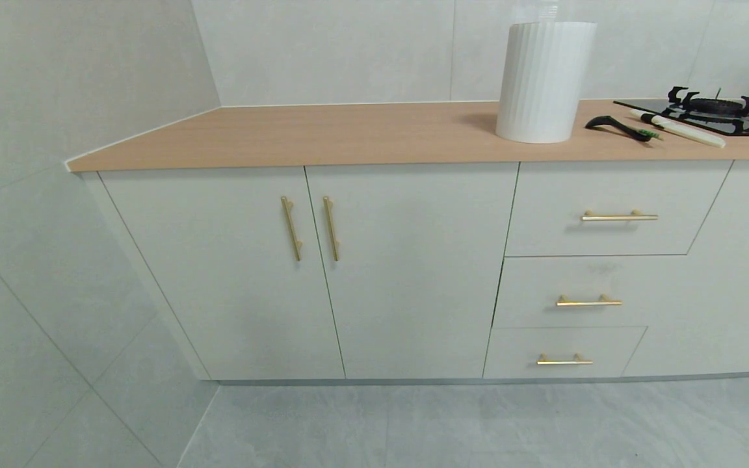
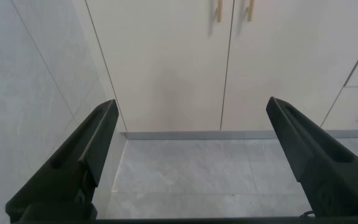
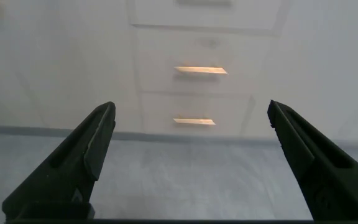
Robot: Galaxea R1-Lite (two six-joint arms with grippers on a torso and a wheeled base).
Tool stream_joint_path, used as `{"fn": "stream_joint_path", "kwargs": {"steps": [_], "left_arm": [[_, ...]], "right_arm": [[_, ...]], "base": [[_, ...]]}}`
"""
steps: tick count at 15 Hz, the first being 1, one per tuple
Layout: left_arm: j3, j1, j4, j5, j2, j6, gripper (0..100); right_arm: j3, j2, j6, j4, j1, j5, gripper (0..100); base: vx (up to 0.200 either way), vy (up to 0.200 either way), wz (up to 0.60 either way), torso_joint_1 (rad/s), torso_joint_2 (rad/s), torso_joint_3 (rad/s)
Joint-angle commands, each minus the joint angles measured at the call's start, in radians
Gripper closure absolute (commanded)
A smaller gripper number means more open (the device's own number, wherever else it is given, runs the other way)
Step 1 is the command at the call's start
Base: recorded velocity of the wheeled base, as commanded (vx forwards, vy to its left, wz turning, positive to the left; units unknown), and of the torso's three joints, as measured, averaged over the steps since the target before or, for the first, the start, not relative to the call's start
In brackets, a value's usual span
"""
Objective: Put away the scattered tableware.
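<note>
Left pincer (image 2: 191,104): jaws wide, nothing between them. Right pincer (image 3: 190,107): the same, wide and empty. Both hang low in front of the cabinet run, pointing forward and about level, with the floor (image 2: 185,171) beneath them. The cupboard doors (image 2: 166,62) stand ahead of my left pincer and the drawer fronts (image 3: 197,93) ahead of my right. Task items: a black utensil (image 1: 615,125) and a white-handled utensil (image 1: 677,128) lie flat on the countertop (image 1: 322,133), well above both pincers and out beyond my right one. The two lie close together at the edge of the hob (image 1: 719,110). A white ribbed canister (image 1: 543,81) stands upright just beside them, on the side nearer my left pincer. Judgement: the canister is probably where the loose pieces belong, which would explain why it stands open-topped next to them. Judgement: I hold the jaws wide and the arms low because no grasp has begun, and neither pincer is near the counter surface. The right pincer looks the better placed, but it must first come up and over toward the hob.
</note>
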State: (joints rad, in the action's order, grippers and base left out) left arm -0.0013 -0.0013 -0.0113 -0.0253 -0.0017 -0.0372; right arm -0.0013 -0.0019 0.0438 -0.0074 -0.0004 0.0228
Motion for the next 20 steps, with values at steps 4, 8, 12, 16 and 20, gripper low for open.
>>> {"fn": "stream_joint_path", "kwargs": {"steps": [4,8,12,16,20], "left_arm": [[0.001,0.0,-0.001,-0.001,0.002,0.002,0],[0.0,0.0,-0.001,-0.002,0.002,0.01,0],[0.001,0.0,-0.003,0.001,0.002,0.011,0],[0.001,0.0,-0.001,0.012,0.002,0.008,0],[0.001,0.0,-0.001,0.012,0.002,0.008,0]], "right_arm": [[0.0,0.002,-0.039,0.009,0.0,0.005,0],[0.001,0.002,-0.044,0.009,0.0,0.006,0],[0.001,0.002,-0.044,0.009,0.0,0.005,0],[0.001,0.002,-0.044,0.009,0.0,0.005,0],[0.001,0.002,-0.045,0.009,0.0,0.005,0]], "base": [[0.0,0.0,0.0,0.0,0.0,0.0],[0.0,0.0,0.0,0.0,0.0,0.0],[0.0,0.0,0.0,0.0,0.0,0.0],[0.0,-0.1,0.0,0.0,0.0,0.001],[0.0,-0.2,0.0,0.005,0.01,0.0]]}}
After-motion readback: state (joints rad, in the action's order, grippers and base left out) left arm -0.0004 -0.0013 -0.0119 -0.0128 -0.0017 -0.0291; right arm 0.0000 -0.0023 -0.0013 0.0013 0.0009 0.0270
